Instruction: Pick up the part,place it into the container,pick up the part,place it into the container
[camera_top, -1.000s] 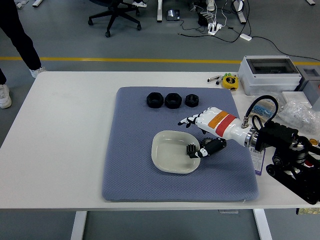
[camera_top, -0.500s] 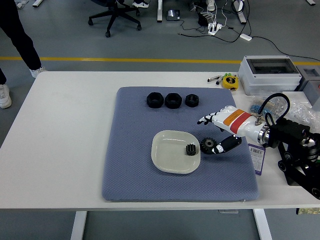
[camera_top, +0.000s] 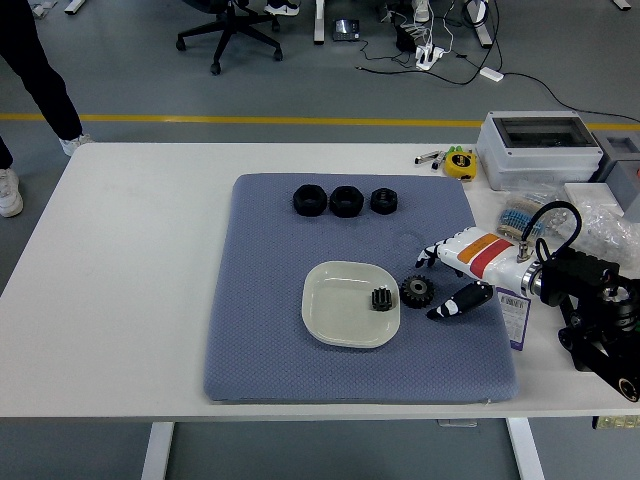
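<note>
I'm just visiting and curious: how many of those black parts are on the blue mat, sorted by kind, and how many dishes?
Black nuts: 3
Black gears: 2, one in the dish, one beside it
White dish: 1
Total: 6

Grey floor (camera_top: 130, 70) — yellow line (camera_top: 250, 120)

Pad on the table, dish at its middle, parts around it.

The pad (camera_top: 270, 330) lies on the table (camera_top: 130, 300). A dish (camera_top: 335, 325) sits on the pad, with one gear (camera_top: 380, 299) in it at its right side. A second gear (camera_top: 416, 291) lies on the pad just right of the dish. The right hand (camera_top: 455, 272) is just right of that gear. Three nuts (camera_top: 345, 200) stand in a row behind the dish, near the pad's far edge. A box (camera_top: 535, 148) sits at the table's far right.
</note>
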